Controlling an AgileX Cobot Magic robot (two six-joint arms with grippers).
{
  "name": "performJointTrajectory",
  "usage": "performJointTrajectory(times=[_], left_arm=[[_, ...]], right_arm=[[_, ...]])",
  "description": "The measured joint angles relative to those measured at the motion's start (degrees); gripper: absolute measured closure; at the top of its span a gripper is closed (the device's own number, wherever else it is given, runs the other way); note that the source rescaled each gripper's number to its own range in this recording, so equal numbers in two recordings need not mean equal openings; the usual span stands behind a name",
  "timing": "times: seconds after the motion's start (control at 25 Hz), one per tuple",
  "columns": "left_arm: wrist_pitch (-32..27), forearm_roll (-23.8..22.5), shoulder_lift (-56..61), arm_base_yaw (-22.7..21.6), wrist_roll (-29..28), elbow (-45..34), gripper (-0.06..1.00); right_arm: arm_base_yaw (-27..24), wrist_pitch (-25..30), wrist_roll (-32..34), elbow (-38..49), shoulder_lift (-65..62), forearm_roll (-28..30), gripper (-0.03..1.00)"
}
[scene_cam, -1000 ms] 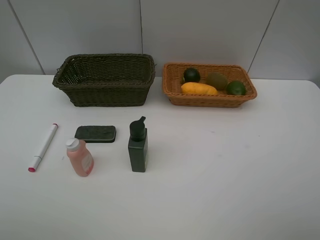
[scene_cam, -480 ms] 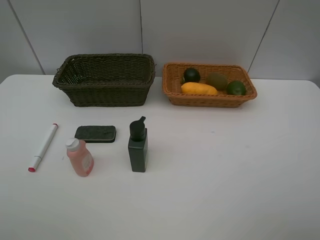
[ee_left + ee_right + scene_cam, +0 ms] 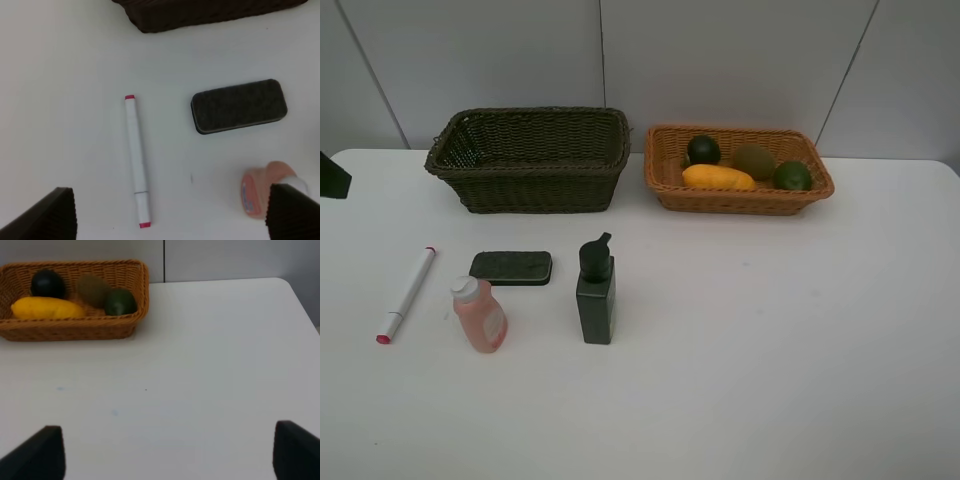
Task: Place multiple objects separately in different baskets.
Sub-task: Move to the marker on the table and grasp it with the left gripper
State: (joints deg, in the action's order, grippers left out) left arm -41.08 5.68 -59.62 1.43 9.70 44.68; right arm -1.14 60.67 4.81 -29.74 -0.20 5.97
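Note:
The yellow mango [image 3: 718, 178], dark mangosteen [image 3: 703, 150], brown kiwi [image 3: 754, 161] and green lime [image 3: 791, 176] lie in the orange-tan basket [image 3: 738, 203]. The dark basket [image 3: 530, 185] looks empty. The white marker [image 3: 408, 293], black eraser block [image 3: 511, 267], pink bottle [image 3: 481, 315] and black pump bottle [image 3: 595, 290] are on the table in front of it. My left gripper [image 3: 172, 215] is open above the marker [image 3: 136, 160], with the eraser [image 3: 239, 106] and pink bottle [image 3: 265, 195] beside it. My right gripper [image 3: 167, 452] is open over bare table, well short of the fruit basket [image 3: 75, 330].
A dark part of the left arm [image 3: 332, 175] shows at the left edge of the high view. The white table [image 3: 770, 330] ends at a grey wall behind the baskets. Its right edge [image 3: 300, 300] shows in the right wrist view.
A dark part of the left arm has come into the high view at the left edge. The objects and baskets have not moved.

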Motion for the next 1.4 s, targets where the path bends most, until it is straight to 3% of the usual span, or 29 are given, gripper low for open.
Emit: performJointTrajectory(times=[0.64,1.4], left_arm=[[13.07,0.20,-28.83,0.00,-1.55,2.29,-0.06],[20.88,0.41,-46.68,0.00,-1.66,2.42,-0.06]], right_arm=[[0.00,0.00,0.00,0.00,0.00,0.00,-0.03],[0.00,0.00,0.00,0.00,0.00,0.00,-0.03]])
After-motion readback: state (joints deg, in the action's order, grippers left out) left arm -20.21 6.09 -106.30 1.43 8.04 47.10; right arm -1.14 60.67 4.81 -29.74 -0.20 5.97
